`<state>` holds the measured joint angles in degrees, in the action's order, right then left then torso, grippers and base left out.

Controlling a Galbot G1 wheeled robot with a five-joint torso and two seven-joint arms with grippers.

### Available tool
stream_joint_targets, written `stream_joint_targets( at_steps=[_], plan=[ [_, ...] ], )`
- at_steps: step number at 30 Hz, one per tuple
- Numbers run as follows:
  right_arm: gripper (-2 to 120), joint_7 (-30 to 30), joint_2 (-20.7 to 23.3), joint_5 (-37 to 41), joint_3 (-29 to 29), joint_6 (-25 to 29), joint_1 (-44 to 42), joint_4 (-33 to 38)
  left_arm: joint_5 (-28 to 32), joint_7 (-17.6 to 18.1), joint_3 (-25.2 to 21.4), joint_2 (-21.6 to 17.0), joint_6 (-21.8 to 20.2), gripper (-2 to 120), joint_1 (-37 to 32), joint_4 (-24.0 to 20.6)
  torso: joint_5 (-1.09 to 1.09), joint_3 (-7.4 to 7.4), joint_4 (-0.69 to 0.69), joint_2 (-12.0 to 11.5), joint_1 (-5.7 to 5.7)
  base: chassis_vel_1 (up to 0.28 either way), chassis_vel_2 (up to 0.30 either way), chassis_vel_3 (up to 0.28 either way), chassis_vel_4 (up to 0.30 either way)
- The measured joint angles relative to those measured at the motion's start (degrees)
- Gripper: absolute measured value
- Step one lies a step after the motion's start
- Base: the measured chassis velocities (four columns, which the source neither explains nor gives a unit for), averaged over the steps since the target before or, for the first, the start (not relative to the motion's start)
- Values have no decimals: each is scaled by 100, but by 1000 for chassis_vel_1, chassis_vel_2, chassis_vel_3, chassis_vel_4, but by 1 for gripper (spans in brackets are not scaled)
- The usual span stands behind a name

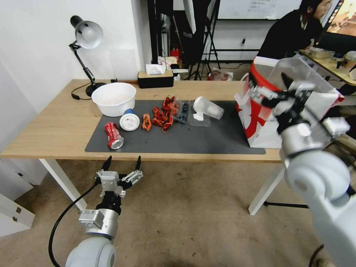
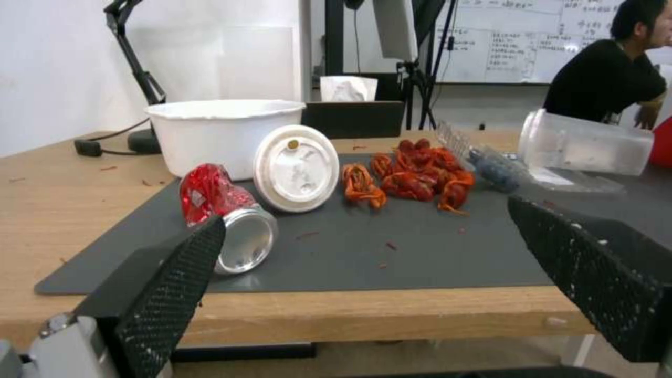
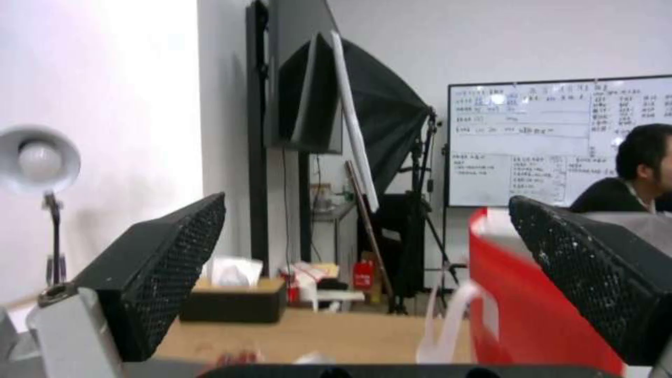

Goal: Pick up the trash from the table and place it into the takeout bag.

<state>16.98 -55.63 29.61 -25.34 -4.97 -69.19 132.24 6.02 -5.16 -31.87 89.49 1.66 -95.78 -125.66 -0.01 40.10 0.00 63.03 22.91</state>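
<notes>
Trash (image 1: 162, 115) mid-mat; left gripper (image 1: 123, 164) (spread) off table edge (image 1: 148, 155).

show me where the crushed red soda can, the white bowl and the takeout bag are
red soda can (image 1: 113, 135), head view, on its crumpled red side
white bowl (image 1: 113, 102), head view, on its outer front wall
takeout bag (image 1: 259, 122), head view, on the printed front panel below the rim

A white wall (image 1: 33, 40) is seen behind, a worn brown floor (image 1: 193, 218) below. A whiteboard (image 3: 539, 142) (written over) and a black softbox (image 3: 371, 110) are set farther back.
</notes>
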Motion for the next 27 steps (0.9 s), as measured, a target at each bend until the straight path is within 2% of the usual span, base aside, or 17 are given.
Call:
stream_joint_targets(
  at_steps=[3, 5, 7, 13, 15, 20, 27],
  plan=[
    [100, -50, -165, -688, 22, 422, -653, -5, 1, 0, -1, 5, 14, 100, 5, 13, 1, 1, -1, 0, 0, 0, 0, 0, 0],
    [100, -50, -191, -799, 21, 495, -766, -20, 1, 0, -2, 5, 17, 100, 6, 18, 1, 1, -1, 0, 0, 0, 0, 0, 0],
    [100, -23, -303, -1243, -5, 877, -1216, -180, 6, 0, -6, 2, 42, 100, 16, 47, 1, 0, -1, 0, 0, 0, 0, 0, 0],
    [100, 107, -424, -1490, -23, 1189, -1639, -369, 13, 4, -12, -1, 67, 100, 24, 74, 0, 1, 0, 0, 0, 0, 0, 0, 0],
    [100, 273, -617, -1651, 38, 1520, -2062, -680, 16, 9, -16, -3, 103, 100, 35, 103, 1, 0, -1, -1, 0, 0, 0, 0, 0],
    [100, 395, -832, -1709, 132, 1791, -2397, -998, 18, 12, -22, -8, 120, 100, 31, 113, 1, 0, 0, -1, 0, 0, 0, 0, 0],
    [100, 410, -1025, -1803, 247, 2025, -2543, -1281, 18, 13, -19, -10, 132, 100, 28, 129, 0, 0, -1, 0, 0, 0, 0, 0, 0]
  ],
)
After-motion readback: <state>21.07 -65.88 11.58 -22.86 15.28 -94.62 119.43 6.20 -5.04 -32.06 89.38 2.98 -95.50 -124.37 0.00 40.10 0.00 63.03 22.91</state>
